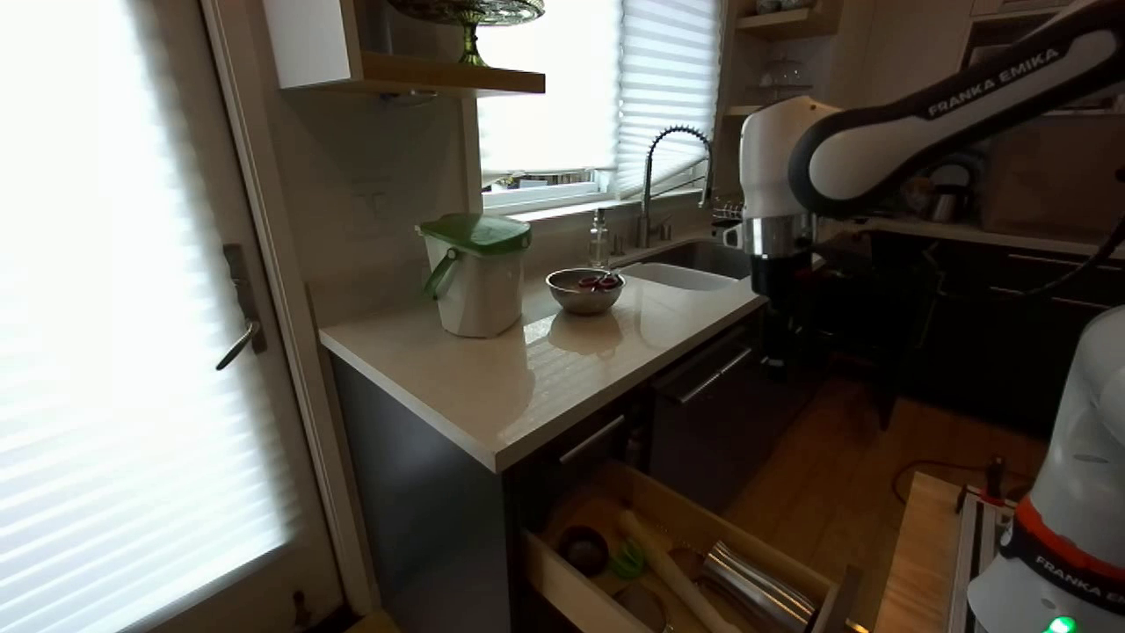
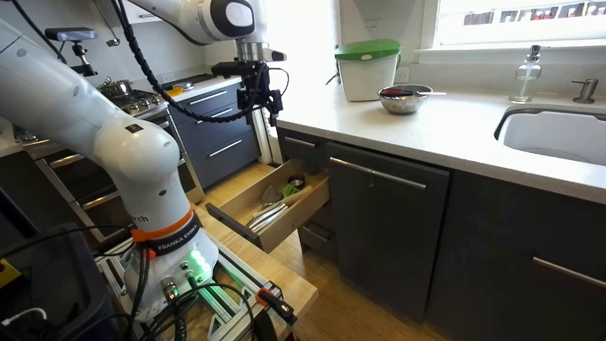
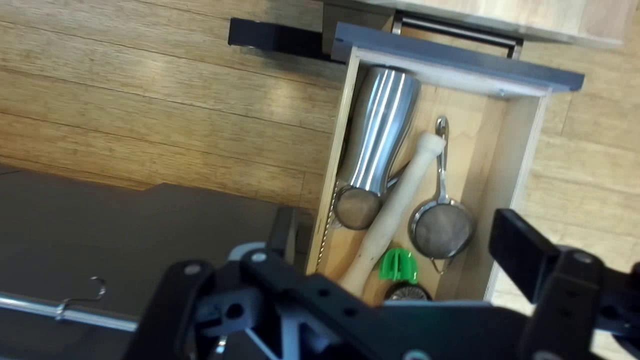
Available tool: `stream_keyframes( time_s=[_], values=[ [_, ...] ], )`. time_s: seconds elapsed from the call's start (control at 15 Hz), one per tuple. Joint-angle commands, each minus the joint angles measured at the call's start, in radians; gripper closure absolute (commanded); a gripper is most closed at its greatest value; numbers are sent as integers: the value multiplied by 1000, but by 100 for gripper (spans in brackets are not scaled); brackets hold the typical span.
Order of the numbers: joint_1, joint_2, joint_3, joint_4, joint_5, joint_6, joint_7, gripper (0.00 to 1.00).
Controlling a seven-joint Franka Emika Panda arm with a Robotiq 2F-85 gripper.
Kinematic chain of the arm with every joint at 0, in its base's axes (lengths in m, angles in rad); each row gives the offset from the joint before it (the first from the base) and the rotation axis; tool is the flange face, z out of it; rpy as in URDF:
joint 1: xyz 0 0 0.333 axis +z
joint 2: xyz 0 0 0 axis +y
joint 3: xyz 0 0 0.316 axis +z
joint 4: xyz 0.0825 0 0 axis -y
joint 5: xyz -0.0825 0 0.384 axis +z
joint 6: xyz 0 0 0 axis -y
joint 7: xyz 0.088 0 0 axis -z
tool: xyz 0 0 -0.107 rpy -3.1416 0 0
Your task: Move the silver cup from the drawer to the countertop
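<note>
Silver cup (image 3: 379,131) in drawer (image 3: 510,150); fingers (image 3: 522,252) hide drawer's rear, wrist view.

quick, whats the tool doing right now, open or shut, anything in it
Tool: open, holding nothing.

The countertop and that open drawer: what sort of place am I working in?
A kitchen, probably in a home. A sink is set into the countertop, a stove stands in the background, and the open drawer holds a mesh strainer.
</note>
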Motion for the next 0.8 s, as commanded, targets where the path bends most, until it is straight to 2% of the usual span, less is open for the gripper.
stream_keyframes(
  time_s=[0.0, 0.2, 0.27, 0.53, 0.6, 0.73],
  values=[
    [65, 95, -14, -124, 38, 141, -138, 0],
    [96, 287, 15, -135, 52, 219, -144, 0],
    [73, 157, 13, -152, 20, 175, -121, 0],
    [83, 294, 27, -129, 28, 209, -125, 0],
    [92, 291, 22, -125, 46, 282, -172, 0],
    [113, 325, -9, -121, 154, 378, -320, 0]
  ],
)
